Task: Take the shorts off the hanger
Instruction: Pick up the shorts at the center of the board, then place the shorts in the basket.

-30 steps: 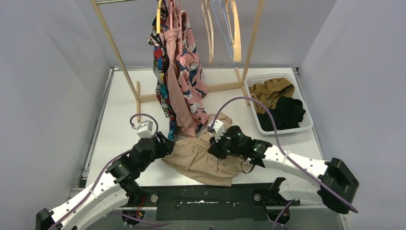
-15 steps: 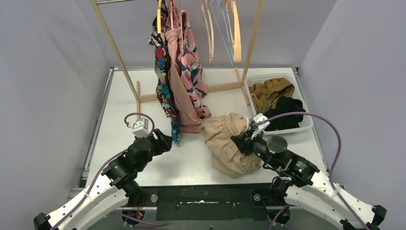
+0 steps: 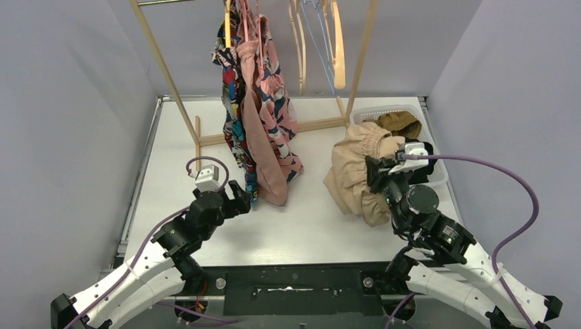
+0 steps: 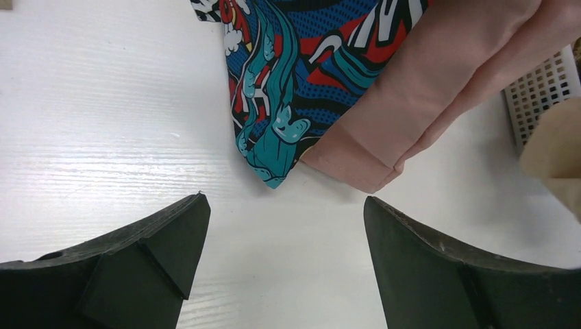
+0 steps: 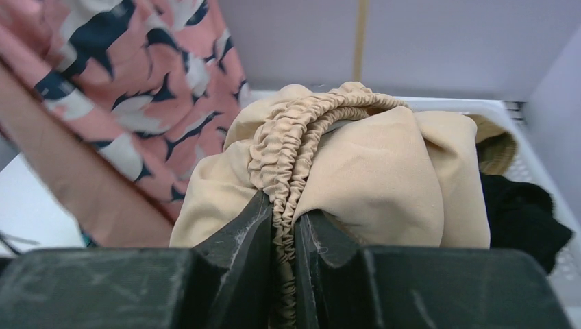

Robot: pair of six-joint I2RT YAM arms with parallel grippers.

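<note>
Beige elastic-waist fabric shorts (image 3: 356, 175): waistband clamped in right hand (image 5: 282, 212), beside white plastic basket (image 3: 440, 177).
Mustard-brown shorts (image 5: 497, 147), black shorts (image 5: 521, 212): in basket.
Comic-print shorts (image 3: 233, 130), dusty-pink shorts (image 3: 264, 157), floral shorts (image 3: 274, 103): on hangers (image 3: 228, 20), remaining.
Left hand (image 4: 284, 253): apart, empty.

Top cam: hangers (image 3: 336, 41), rack (image 3: 158, 58) cut by upper edge, hooks unseen. Most of basket (image 3: 377, 112) hidden behind beige shorts (image 3: 353, 171); mustard shorts (image 3: 401, 123) partly covered; black shorts (image 5: 524, 212) largely covered. Jaws of right gripper (image 3: 375, 173) pinching waistband from the side. Half of comic-print shorts (image 3: 231, 130) behind pink pairs. L wrist: plain pink shorts (image 4: 425, 89) run off top edge; beige blurred at rt edge. R wrist: floral shorts (image 5: 137, 103) out of focus, cut at left.
</note>
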